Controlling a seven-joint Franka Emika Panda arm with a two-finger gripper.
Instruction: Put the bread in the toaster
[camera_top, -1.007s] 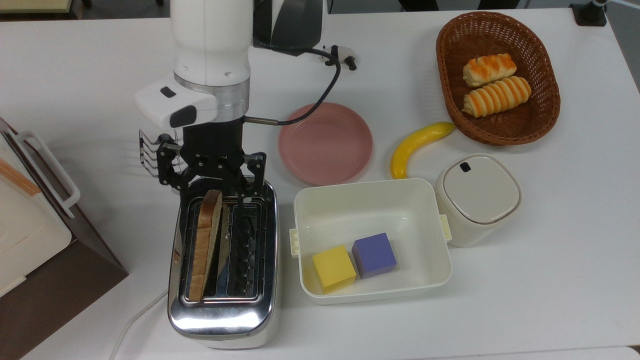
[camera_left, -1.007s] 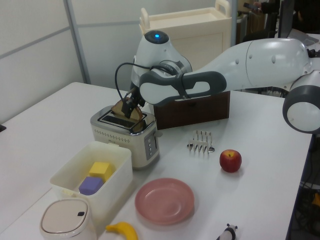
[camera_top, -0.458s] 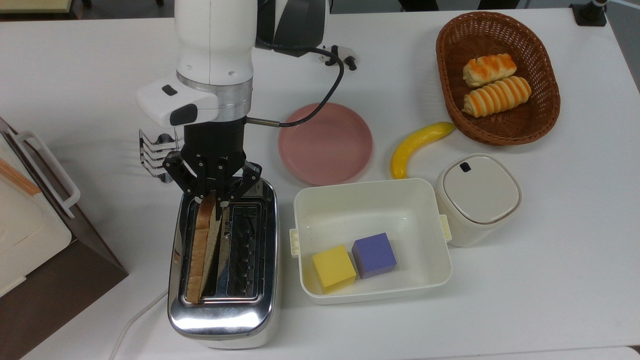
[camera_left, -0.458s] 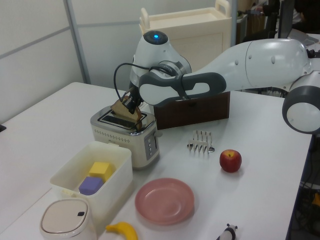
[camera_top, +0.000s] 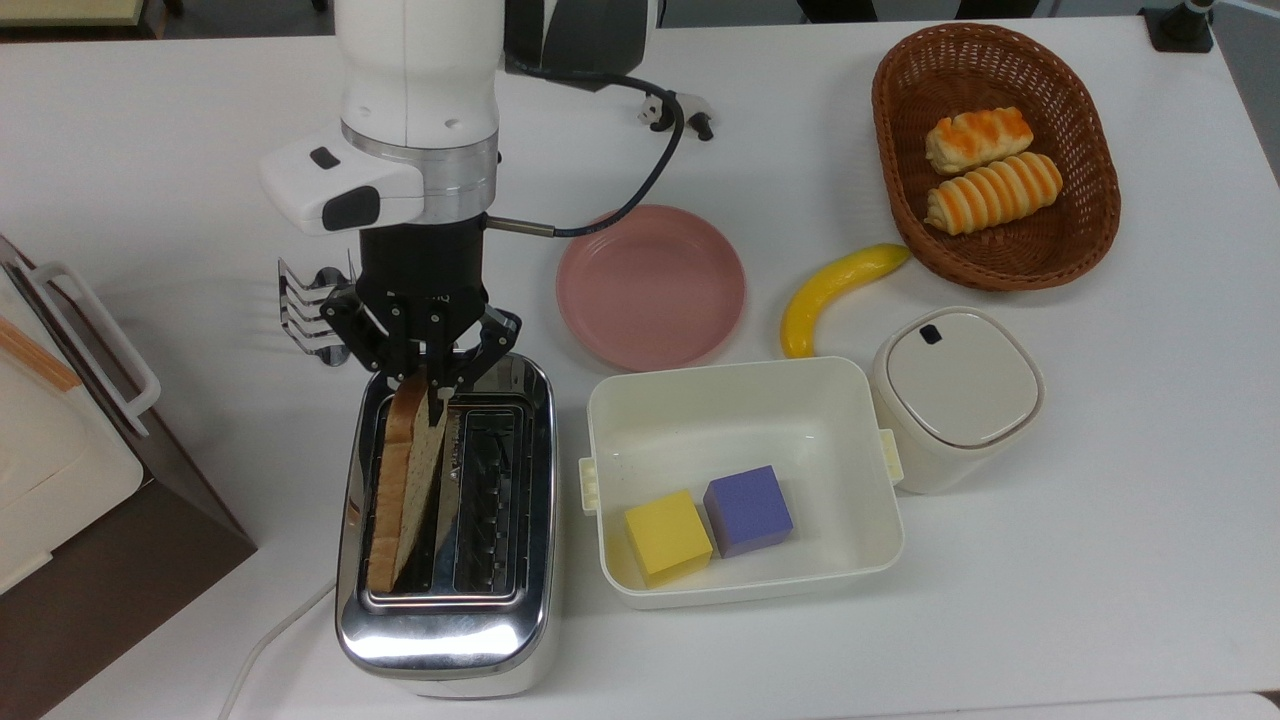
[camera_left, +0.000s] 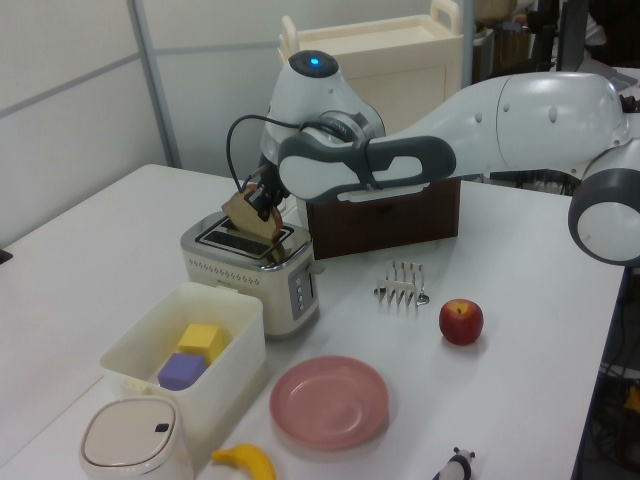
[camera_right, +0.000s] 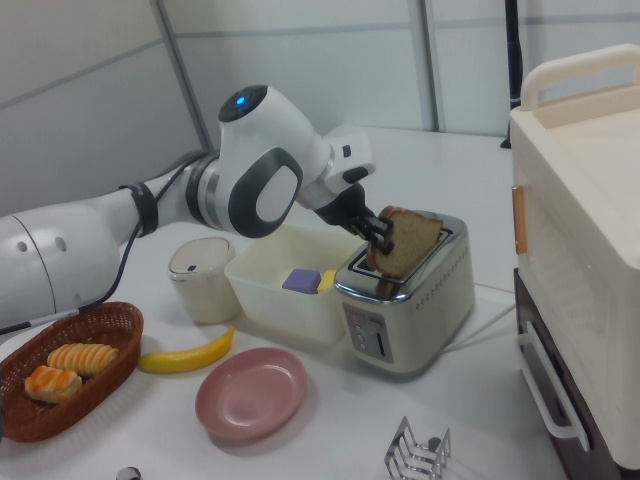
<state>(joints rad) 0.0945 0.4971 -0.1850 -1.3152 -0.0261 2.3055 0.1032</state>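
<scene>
Chrome toaster (camera_top: 445, 600) with bread (camera_top: 405, 480) partly in one slot; white bin (camera_top: 745, 400) with two blocks; gripper (camera_top: 428, 385) clamped on bread's edge.

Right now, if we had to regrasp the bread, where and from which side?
From above, on the bread's top crust edge, pinching across its flat faces. It stands on edge, tilted, its lower part in the toaster slot, so only the upper part is free. The gripper holds it that way.

Hand (camera_top: 432, 392) pinching bread (camera_top: 405, 490) (tilted) over toaster (camera_top: 447, 610) slot.
</scene>
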